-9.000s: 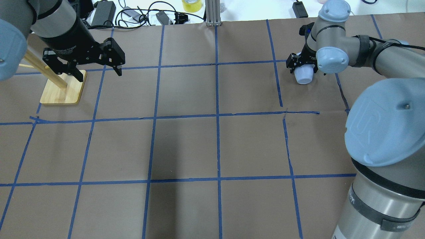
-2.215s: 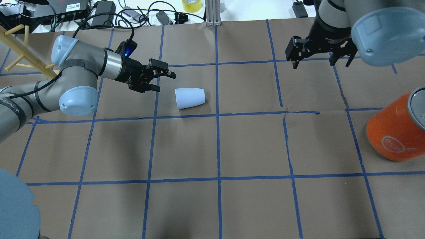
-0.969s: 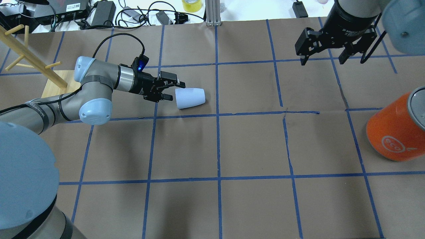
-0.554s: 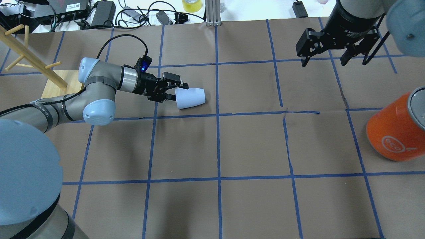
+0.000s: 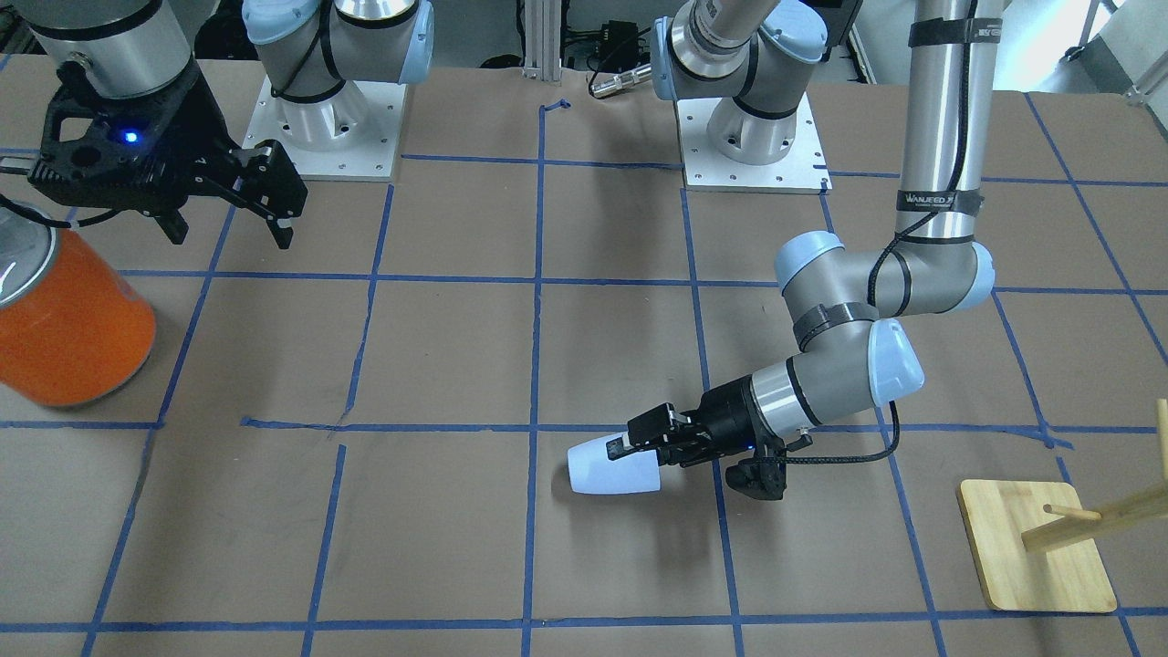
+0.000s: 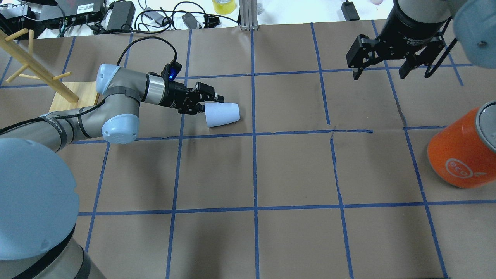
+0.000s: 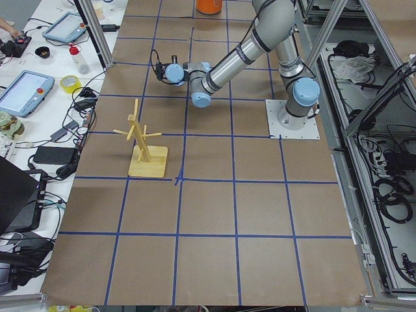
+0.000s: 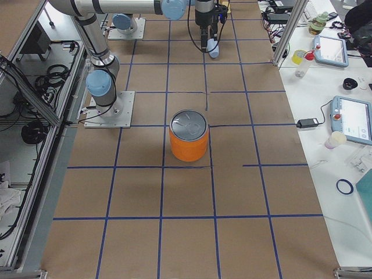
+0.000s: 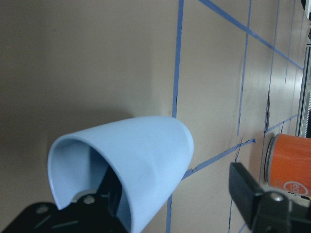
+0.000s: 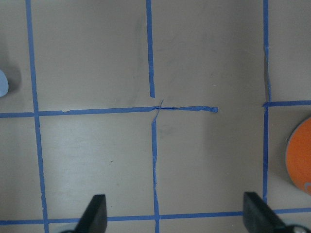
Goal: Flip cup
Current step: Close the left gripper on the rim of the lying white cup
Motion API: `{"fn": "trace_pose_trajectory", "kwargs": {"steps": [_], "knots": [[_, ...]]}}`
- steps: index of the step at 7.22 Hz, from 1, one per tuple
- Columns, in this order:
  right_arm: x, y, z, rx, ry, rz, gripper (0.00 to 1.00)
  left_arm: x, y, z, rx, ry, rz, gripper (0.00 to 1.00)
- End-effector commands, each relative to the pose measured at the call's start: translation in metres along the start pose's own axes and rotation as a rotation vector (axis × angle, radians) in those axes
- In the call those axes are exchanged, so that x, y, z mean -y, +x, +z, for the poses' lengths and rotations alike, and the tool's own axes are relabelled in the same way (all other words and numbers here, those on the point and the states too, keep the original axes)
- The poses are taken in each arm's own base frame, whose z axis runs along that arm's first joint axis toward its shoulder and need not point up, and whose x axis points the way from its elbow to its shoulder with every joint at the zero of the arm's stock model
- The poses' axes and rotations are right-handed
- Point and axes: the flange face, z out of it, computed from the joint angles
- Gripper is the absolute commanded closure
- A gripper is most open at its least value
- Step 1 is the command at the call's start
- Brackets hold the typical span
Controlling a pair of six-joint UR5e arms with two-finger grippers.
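The left gripper (image 6: 210, 106) has slid further in than a moment ago. Its fingers are spread, one inside the mouth of the cup (image 6: 224, 114), the other outside its wall. The cup hasn't moved in the last few moments. It lies on its side on the table (image 6: 248, 174), pale bluish-white and tapered, its mouth toward that gripper. The right gripper (image 6: 379, 73) hangs with fingers wide apart over the far right. An orange canister (image 6: 461, 155) and a wooden peg stand (image 6: 69, 99) sit well apart from the cup.

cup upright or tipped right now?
Tipped. The cup lies on its side, mouth toward the left gripper, whose open jaws straddle one rim wall.
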Motion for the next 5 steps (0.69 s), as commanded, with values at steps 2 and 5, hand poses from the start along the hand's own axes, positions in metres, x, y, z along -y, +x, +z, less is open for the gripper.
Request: {"fn": "trace_pose_trajectory", "kwargs": {"steps": [2, 5], "knots": [[-0.0011, 0.0001, 0.0019, -0.001, -0.013, 0.000, 0.00, 0.0023, 0.0008, -0.0016, 0.004, 0.018, 0.021, 0.74], [-0.0047, 0.0002, 0.0053, -0.002, -0.048, 0.003, 0.00, 0.0039, 0.0066, -0.0060, 0.001, 0.030, 0.024, 1.00]]}}
